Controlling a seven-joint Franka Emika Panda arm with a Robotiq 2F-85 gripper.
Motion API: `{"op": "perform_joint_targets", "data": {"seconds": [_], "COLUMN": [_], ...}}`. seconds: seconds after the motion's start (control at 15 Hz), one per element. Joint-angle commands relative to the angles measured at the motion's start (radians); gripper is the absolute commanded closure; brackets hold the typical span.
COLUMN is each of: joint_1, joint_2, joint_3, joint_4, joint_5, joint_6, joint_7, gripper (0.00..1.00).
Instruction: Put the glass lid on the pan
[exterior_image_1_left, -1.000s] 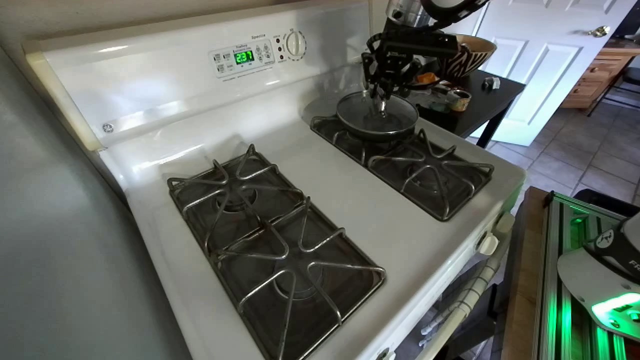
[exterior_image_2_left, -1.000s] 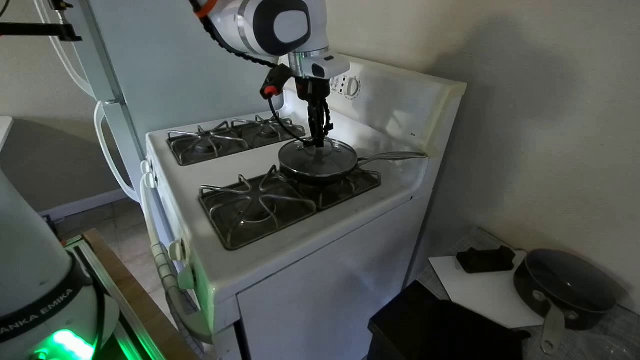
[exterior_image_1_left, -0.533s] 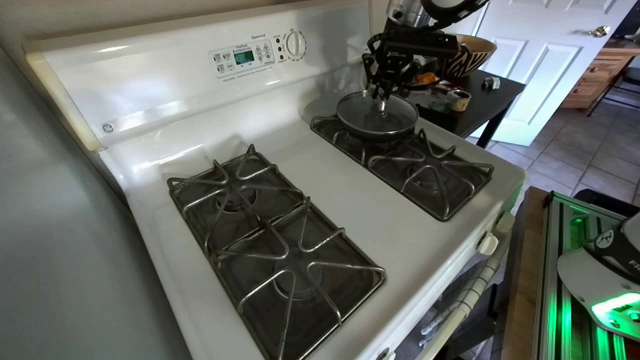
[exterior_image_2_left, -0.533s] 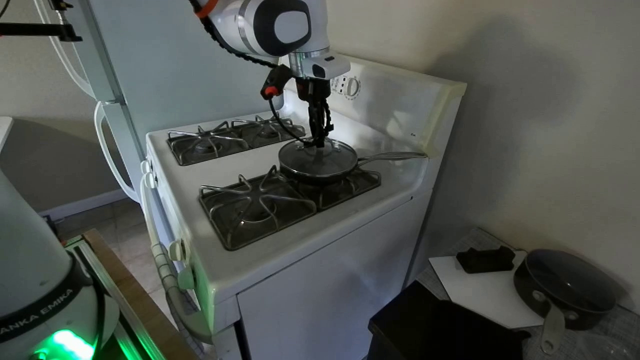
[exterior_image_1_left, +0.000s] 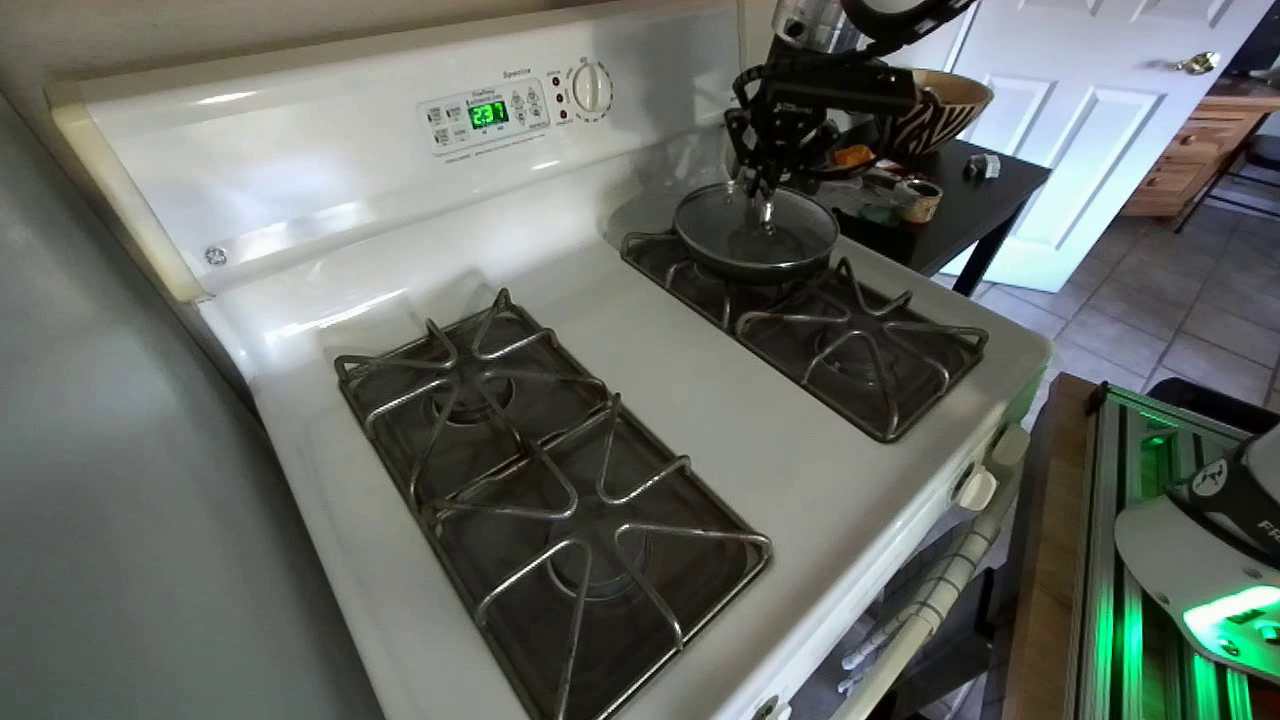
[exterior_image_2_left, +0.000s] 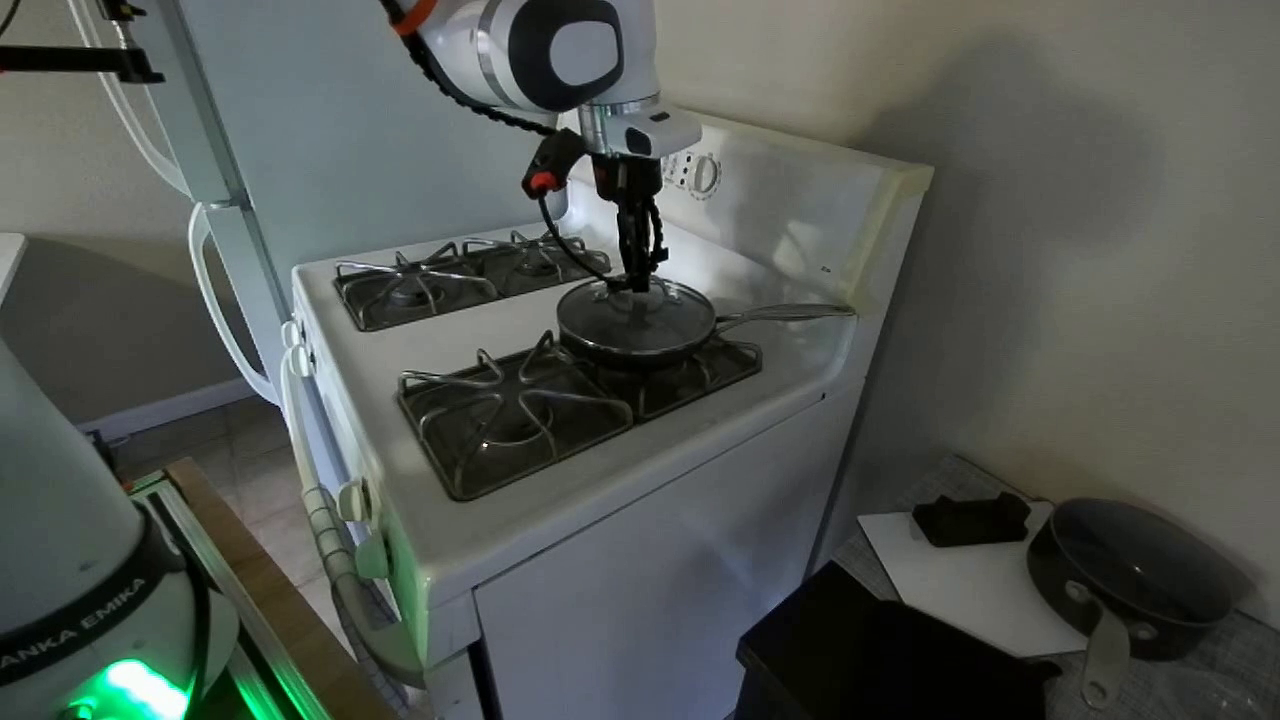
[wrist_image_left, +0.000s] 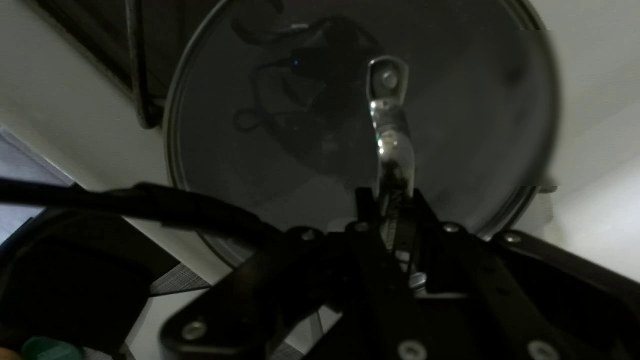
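The glass lid (exterior_image_1_left: 735, 238) is a round clear disc with a thin metal rim and an arched metal handle (wrist_image_left: 391, 125). It lies over the dark pan (exterior_image_1_left: 762, 273) on the back burner; it also shows in an exterior view (exterior_image_2_left: 668, 322) and in the wrist view (wrist_image_left: 310, 135). The pan's handle (exterior_image_2_left: 790, 313) points towards the stove's back corner. My gripper (wrist_image_left: 391, 191) has one finger on each side of the lid's handle, close against it. It points straight down over the lid in both exterior views (exterior_image_1_left: 758, 195) (exterior_image_2_left: 637, 288). The contact between lid and pan rim is hard to see.
Metal burner grates (exterior_image_1_left: 590, 530) stand on the left part of the white stove, and another grate (exterior_image_2_left: 510, 415) stands in front of the pan. The back panel (exterior_image_1_left: 400, 170) rises behind. A patterned bowl (exterior_image_1_left: 960, 100) and a dark saucepan (exterior_image_2_left: 1130, 580) stand off the stove.
My gripper and the glass lid have shifted very slightly in an exterior view, with the gripper now more closed. The pan looks nearly still. The stove's clock display has blinked.
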Motion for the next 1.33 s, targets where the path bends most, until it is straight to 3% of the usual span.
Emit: {"op": "perform_joint_targets", "data": {"seconds": [0.0, 0.33, 1.27], "joint_1": [-0.001, 0.0, 0.007], "joint_2": [0.0, 0.006, 0.019], "joint_3": [-0.001, 0.0, 0.003], "joint_4": [0.028, 0.057, 0.045], "joint_5": [0.009, 0.009, 0.013], "joint_6": [-0.065, -0.112, -0.071], "joint_7": [0.009, 0.022, 0.054], "gripper": [0.97, 0.97, 0.97]}}
